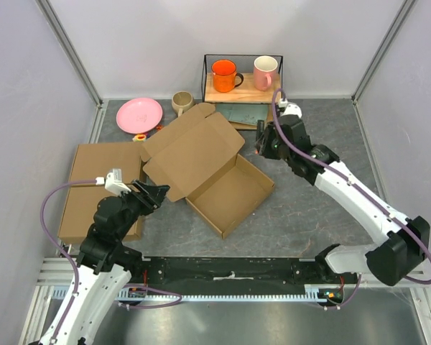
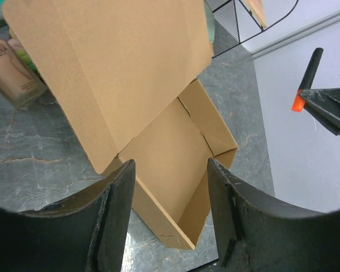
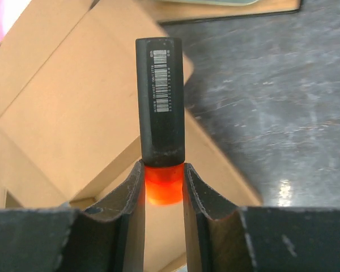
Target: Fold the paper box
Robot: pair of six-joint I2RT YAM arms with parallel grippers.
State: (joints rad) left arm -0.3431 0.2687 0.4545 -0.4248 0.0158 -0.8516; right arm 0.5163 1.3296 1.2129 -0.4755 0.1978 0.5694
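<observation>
Right tool [image 3: 164,168] grips marker [image 3: 160,102]; barcode seen R wrist only.

Brown paper box [image 1: 201,154]; black, orange-ended marker [image 3: 160,102], perhaps barcoded; marbled grey table [image 1: 309,201].

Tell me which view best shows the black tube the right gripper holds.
Right wrist: the black tube is close and centred, barcode label visible, orange end pinched by the right gripper. Left wrist shows it small; top view, barely.

Pale lilac wall panels [image 1: 165,43] on aluminium posts [image 1: 68,49] enclose a grey marbled tabletop [image 1: 309,223]; wire-framed wooden shelf [image 1: 244,94] at twelve o'clock, mounting rail [image 1: 230,290] at six.
</observation>
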